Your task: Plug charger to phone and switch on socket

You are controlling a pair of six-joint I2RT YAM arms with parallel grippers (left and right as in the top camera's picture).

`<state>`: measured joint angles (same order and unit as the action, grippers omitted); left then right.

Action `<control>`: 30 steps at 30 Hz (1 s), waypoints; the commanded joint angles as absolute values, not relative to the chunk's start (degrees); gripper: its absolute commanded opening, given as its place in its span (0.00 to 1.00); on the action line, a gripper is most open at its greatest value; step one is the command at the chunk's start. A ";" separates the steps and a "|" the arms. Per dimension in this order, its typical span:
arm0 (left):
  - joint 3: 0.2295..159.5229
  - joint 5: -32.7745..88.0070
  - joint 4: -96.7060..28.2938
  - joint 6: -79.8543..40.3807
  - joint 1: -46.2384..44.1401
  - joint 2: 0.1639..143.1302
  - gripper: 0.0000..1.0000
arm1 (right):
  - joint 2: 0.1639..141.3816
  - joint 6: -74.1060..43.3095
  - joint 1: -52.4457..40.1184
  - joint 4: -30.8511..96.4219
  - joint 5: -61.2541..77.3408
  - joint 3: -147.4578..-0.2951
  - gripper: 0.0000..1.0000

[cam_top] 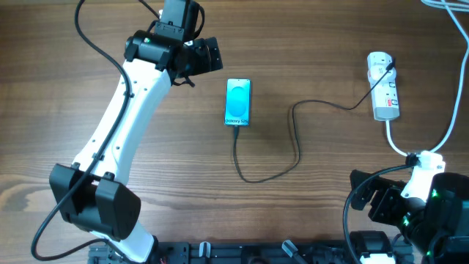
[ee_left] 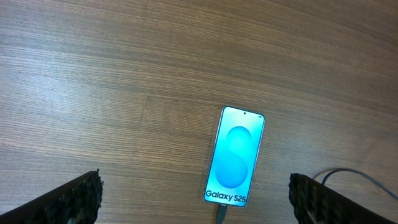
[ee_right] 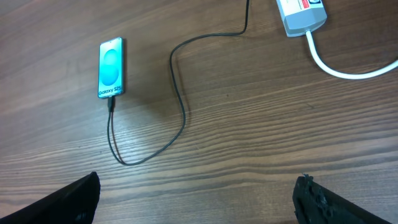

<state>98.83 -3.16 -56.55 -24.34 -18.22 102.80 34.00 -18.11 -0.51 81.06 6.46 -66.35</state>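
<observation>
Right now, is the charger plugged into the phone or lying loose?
Plugged in, it seems: the charger's tip sits in the phone's bottom edge, just below the Galaxy S25 text, in both wrist views.

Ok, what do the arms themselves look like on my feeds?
Both arms are white links with black joints and black cables looped alongside. The left arm ends in a black hand; the right arm shows small green lights. Finger pads are black and ridged.

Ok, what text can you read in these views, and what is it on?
"Galaxy S25": on one end of the phone screen, clear in the left wrist view.
Red marking on the socket: too small to read in any view.
Nothing else bears text.
</observation>
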 commanded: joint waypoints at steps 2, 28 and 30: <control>98.48 -3.73 -56.40 -24.86 -17.85 102.98 1.00 | 33.50 -17.34 -0.73 80.40 7.35 -66.02 1.00; 98.48 -3.73 -56.40 -24.86 -17.85 102.98 1.00 | 0.16 3.90 -0.80 8.25 20.67 -13.37 1.00; 98.48 -3.73 -56.40 -24.86 -17.85 102.98 1.00 | 0.19 3.88 -0.80 6.46 20.62 -11.62 1.00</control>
<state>98.83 -3.18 -56.53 -24.34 -18.22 102.80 1.32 3.99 -0.51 8.29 19.75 -13.78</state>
